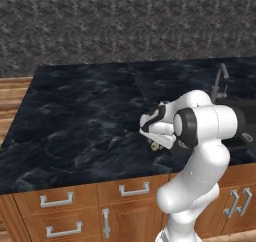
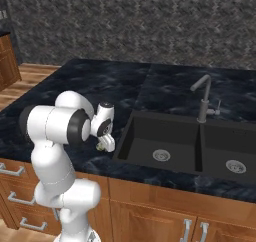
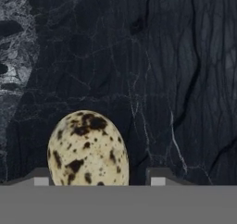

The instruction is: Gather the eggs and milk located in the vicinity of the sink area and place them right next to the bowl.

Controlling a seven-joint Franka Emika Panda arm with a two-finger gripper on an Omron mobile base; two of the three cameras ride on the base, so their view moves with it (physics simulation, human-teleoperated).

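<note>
A cream egg with dark speckles (image 3: 88, 149) sits between my two fingertips, close against the left one, and my gripper (image 3: 99, 180) is open around it. In the base views the gripper (image 1: 156, 145) (image 2: 105, 145) points down just over the dark marble counter (image 1: 80, 116), near its front edge and left of the sink (image 2: 160, 141). The egg (image 2: 102, 147) shows as a small pale spot under the hand. The milk carton and the wooden bowl are out of view.
The dark double-basin sink has round silver drains, and a thin grey faucet (image 2: 202, 98) (image 1: 218, 83) stands behind it. Wooden cabinets with metal handles (image 1: 134, 189) run below the counter. A stone wall backs the counter.
</note>
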